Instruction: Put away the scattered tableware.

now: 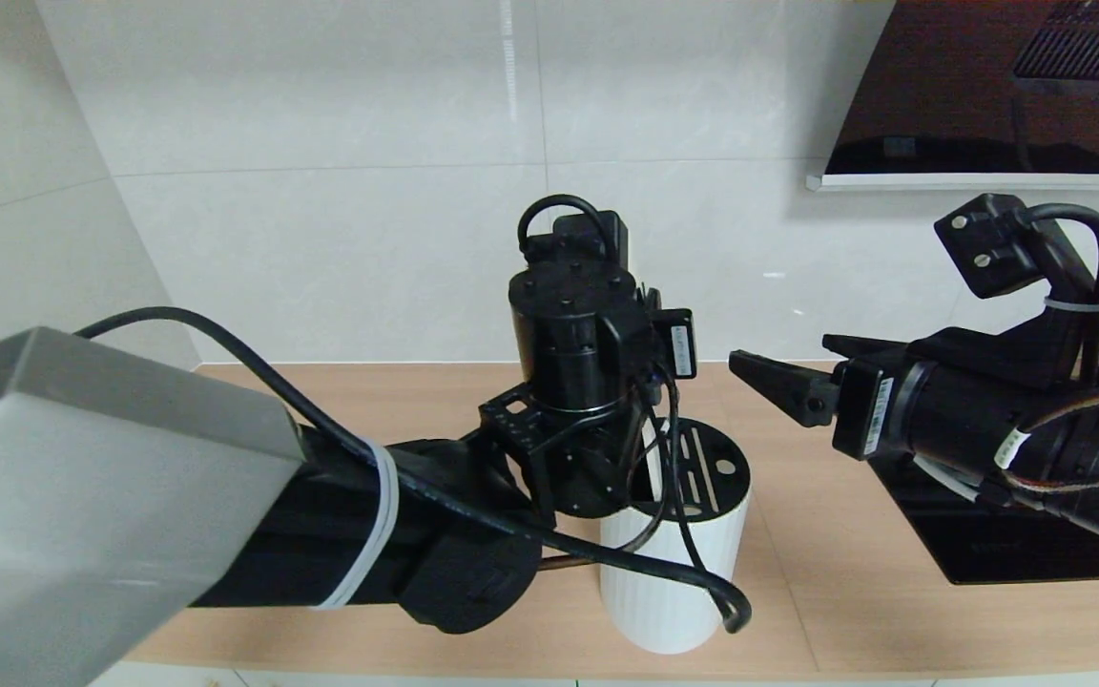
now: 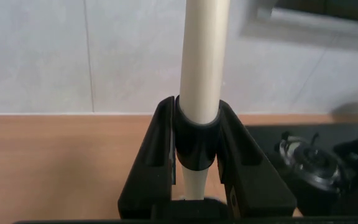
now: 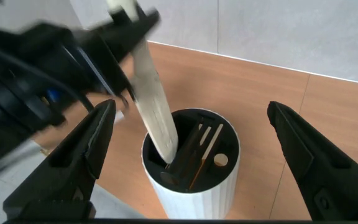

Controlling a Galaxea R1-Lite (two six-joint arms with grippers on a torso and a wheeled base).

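Note:
A white ribbed utensil holder with a black slotted top stands near the counter's front edge. My left gripper points level, above and to the left of it, shut on the cream handle of a utensil. The utensil's pale blade slants down, and its tip is just above the holder's opening. Thin wooden sticks stand in the slots. My right gripper hovers to the right of the holder at about the left wrist's height. Its fingers are spread wide, both to the right of the holder, and hold nothing.
A black cooktop lies in the wooden counter on the right, under the right arm. A dark range hood hangs at the upper right. The tiled wall runs along the counter's back edge.

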